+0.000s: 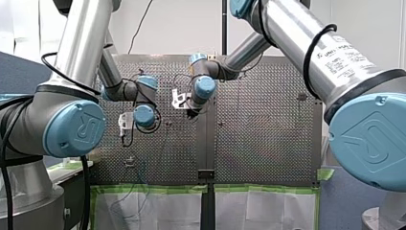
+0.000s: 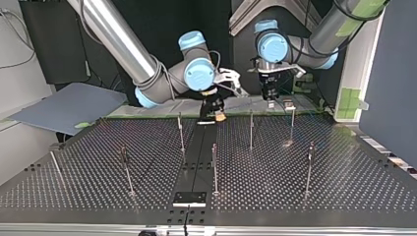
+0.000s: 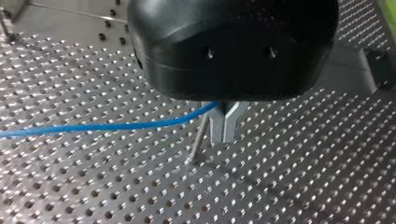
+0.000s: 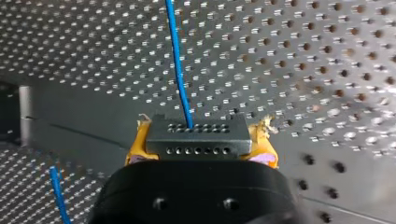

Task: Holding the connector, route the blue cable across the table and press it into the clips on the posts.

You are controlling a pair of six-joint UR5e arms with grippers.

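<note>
Two end effectors are sharing one blue cable (image 3: 102, 126). My right end effector (image 4: 200, 142) is clamping the dark connector (image 4: 196, 133) between its yellow pads (image 4: 262, 140), and the connector's rows of small holes are facing the wrist camera. The cable is leaving the connector's far side and running straight ahead over the perforated surface (image 4: 327, 56). A second short stretch of blue is showing beside the end effector's black body.

My left end effector (image 3: 224, 139) is holding its metal fingers (image 3: 217, 126) narrow, closed on the cable. The cable is meeting them high up, just under the black housing, and stretching off to one side above the surface. A thin post (image 3: 200, 137) is standing just beside those fingers, its foot set in the surface.

In the top view my right end effector is hanging over the dark strip (image 2: 196, 147) that is dividing the surface, at the edge nearest my arms. My left one is pointing straight down just to that view's right of it. Several slim posts (image 2: 251, 130) are standing upright across the surface, well apart from one another. There the cable is too thin to make out.
</note>
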